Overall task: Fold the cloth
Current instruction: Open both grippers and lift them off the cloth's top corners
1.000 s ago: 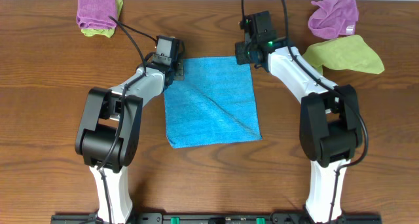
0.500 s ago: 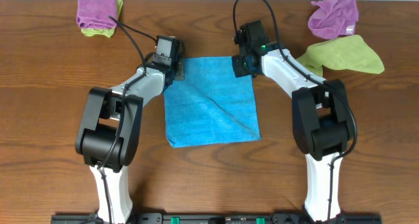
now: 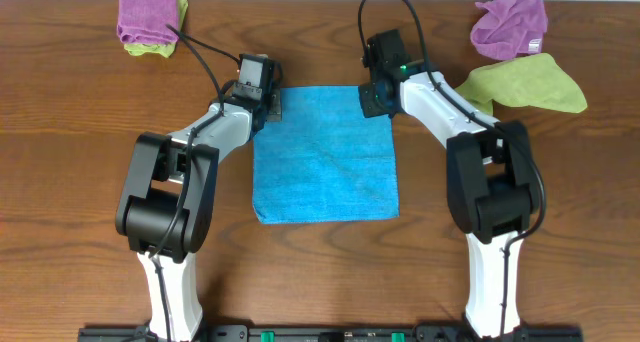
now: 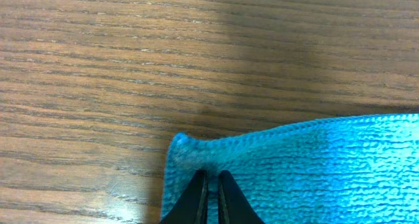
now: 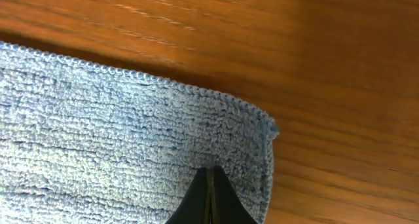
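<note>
The sky-blue cloth (image 3: pixel 325 172) lies flat and nearly square on the wooden table between the arms. My left gripper (image 3: pixel 268 107) is at its far left corner. In the left wrist view the fingers (image 4: pixel 211 176) are slightly apart, with their tips at the cloth (image 4: pixel 314 165). My right gripper (image 3: pixel 372 104) is at the far right corner. In the right wrist view its fingers (image 5: pixel 209 171) are shut together with their tips in the cloth (image 5: pixel 98 132), just inside the corner. A white label shows on the far right purple cloth.
A purple cloth (image 3: pixel 147 12) lies on a lime-green one (image 3: pixel 150 50) at the far left. Another purple cloth (image 3: pixel 510 22) and a lime-green cloth (image 3: pixel 525 82) lie at the far right.
The right gripper moved down onto the cloth's far right corner. The diagonal crease has gone and the cloth now lies flatter and squarer. The left arm has not moved.
</note>
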Motion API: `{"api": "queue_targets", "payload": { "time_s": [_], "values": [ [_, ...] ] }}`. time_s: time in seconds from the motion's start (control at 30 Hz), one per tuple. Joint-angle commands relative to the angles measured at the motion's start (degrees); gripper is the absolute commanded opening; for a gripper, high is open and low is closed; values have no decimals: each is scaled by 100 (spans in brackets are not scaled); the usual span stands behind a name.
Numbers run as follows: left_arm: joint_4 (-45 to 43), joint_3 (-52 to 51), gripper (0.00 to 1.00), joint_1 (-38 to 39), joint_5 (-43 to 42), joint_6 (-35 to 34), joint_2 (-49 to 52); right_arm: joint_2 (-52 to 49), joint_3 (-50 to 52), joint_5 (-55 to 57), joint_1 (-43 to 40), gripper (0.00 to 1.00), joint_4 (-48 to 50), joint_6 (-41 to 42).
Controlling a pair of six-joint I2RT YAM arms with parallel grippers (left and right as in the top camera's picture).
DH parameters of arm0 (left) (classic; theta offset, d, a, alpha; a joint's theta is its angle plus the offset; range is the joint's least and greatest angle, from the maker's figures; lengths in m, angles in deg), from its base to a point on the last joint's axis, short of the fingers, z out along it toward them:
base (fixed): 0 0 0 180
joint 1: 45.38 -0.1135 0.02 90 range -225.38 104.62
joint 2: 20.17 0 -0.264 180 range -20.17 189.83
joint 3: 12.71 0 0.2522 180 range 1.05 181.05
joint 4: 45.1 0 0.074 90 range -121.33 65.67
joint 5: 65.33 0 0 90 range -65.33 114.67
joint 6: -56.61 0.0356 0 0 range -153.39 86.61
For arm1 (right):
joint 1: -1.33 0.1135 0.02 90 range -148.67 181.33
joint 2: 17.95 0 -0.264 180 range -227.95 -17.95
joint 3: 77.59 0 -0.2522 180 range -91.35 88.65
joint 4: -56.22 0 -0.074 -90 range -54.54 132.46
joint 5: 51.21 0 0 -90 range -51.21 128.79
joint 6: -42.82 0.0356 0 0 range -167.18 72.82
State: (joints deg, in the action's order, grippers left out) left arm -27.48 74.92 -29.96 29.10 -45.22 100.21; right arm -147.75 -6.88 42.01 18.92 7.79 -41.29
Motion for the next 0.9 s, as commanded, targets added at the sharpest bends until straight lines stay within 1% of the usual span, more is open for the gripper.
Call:
{"api": "queue_targets", "payload": {
  "time_s": [0.0,0.13,0.23,0.3,0.37,0.53,0.57,0.67,0.73,0.8,0.83,0.87],
  "values": [
    [-33,-42,11,-42,-2,26,122,-393,177,428,-153,1,-136,92],
    [-26,138,17,-39,-57,26,109,-393,177,426,-153,1,-140,92],
    [-24,310,25,-42,-192,31,66,-391,164,380,-151,1,-133,98],
    [4,435,25,-42,-192,105,20,-358,74,354,-149,1,-188,313],
    [105,616,28,-42,-186,291,-83,-260,-114,247,-149,2,-302,474],
    [262,855,29,-42,-61,328,-533,225,-640,238,-136,1,-734,476],
    [308,855,30,-42,-63,326,-651,396,-710,236,-133,9,-813,474],
    [544,855,31,-42,-72,326,-911,782,-726,236,-125,55,-988,472],
    [839,855,31,-39,-164,319,-1130,1080,-726,236,-98,59,-1283,431],
    [1329,855,31,-39,-306,275,-1443,1484,-728,258,-63,58,-1801,428],
    [1700,855,27,-39,-448,254,-1659,1698,-723,254,-52,58,-2149,428],
    [2199,855,13,-39,-634,232,-1915,1910,-684,240,-24,56,-2557,398]
  ]
}}
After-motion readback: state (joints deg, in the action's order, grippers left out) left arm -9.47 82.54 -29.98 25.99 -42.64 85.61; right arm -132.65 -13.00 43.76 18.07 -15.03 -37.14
